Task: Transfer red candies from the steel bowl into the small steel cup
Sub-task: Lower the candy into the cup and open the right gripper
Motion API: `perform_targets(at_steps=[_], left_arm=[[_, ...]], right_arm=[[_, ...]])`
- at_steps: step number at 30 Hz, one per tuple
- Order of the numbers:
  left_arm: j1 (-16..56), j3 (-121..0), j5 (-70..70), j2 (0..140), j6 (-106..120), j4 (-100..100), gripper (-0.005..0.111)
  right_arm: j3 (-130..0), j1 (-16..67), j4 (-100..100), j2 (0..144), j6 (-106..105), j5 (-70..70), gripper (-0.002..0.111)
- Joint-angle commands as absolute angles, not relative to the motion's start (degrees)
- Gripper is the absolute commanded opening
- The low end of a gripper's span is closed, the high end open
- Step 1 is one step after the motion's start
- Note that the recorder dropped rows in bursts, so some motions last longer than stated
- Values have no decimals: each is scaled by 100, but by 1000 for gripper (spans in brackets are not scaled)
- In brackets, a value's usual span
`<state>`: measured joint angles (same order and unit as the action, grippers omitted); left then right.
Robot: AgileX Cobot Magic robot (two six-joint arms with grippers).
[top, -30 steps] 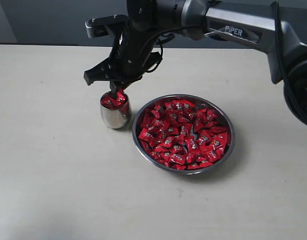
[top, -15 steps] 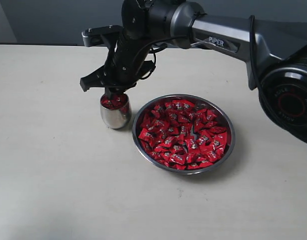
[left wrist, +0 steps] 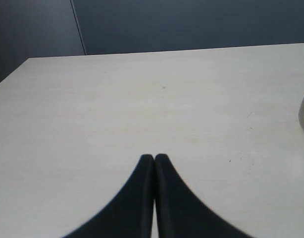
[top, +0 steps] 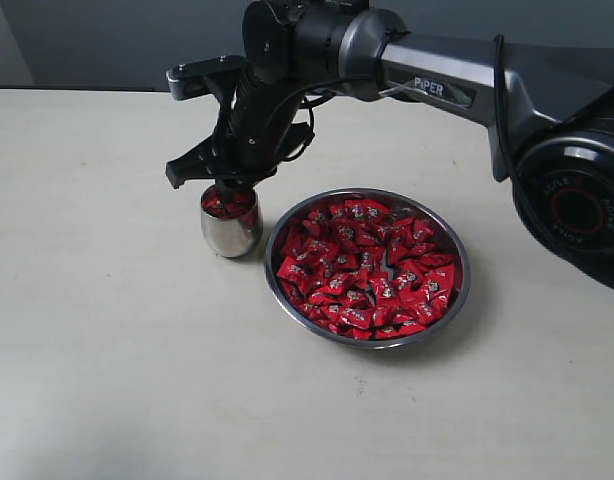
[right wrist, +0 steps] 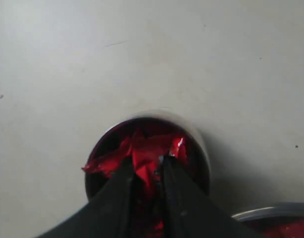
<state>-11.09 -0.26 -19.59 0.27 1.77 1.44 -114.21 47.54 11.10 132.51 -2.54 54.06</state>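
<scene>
On the pale, off-white matte table [top: 107, 380], which ran back to a dark grey-blue wall [top: 87, 40], stood a wide, shallow round steel bowl [top: 461, 262] and, just beside it on its left in the exterior view, a small rounded shiny steel cup [top: 227, 236]. The table's surface was plain apart from a few tiny dark specks. The small red candies in shiny wrappers with silver-white marks [top: 365, 265] lay heaped across nearly the whole floor of the bowl, and more of them filled the cup up to its rim, one crumpled wrapper edge poking over the lip in the right wrist view. The black right hand [top: 230, 190] reached across from the right on its grey arm and hung straight over the cup, its tips down in the cup's mouth among the sweets. Its fingers [right wrist: 123, 173] stood only narrowly apart, with red wrapper showing in the gap; whether they pinched a candy could not be told. The black left hand [left wrist: 154, 157] hovered over bare table well to the side, its two fingers pressed together on nothing, the cup's side just at the edge of its view.
</scene>
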Motion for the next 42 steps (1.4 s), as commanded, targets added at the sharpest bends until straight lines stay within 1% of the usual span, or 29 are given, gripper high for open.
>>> perform_targets(at_steps=[1,10,11,12,16,17,18,23,38,42], left_arm=[[-1072,0,-1914,0,168,155,0],[-1072,0,-1914,0,168,155,0],[-1072,0,-1914,0,168,155,0],[-1072,0,-1914,0,168,155,0],[-1072,0,-1914,0,168,155,0],[-1072,0,-1914,0,168,155,0],[-1072,0,-1914,0,168,155,0],[-1072,0,-1914,0,168,155,0],[-1072,0,-1914,0,168,155,0],[-1072,0,-1914,0,168,155,0]], right_arm=[[-11459,4740,1032,13243,-296,5444,-1],[-11459,4740,1032,13256,-285,5538,-1],[-11459,4740,1032,13256,-285,5538,2],[-11459,4740,1032,13256,-285,5538,5],[-11459,4740,1032,13256,-285,5538,31],[-11459,4740,1032,13256,-285,5538,35],[-11459,4740,1032,13256,-285,5538,36],[-11459,4740,885,13256,-285,5494,34],[-11484,4740,839,13084,-285,5467,34],[-11727,4740,861,13048,-285,5618,34]])
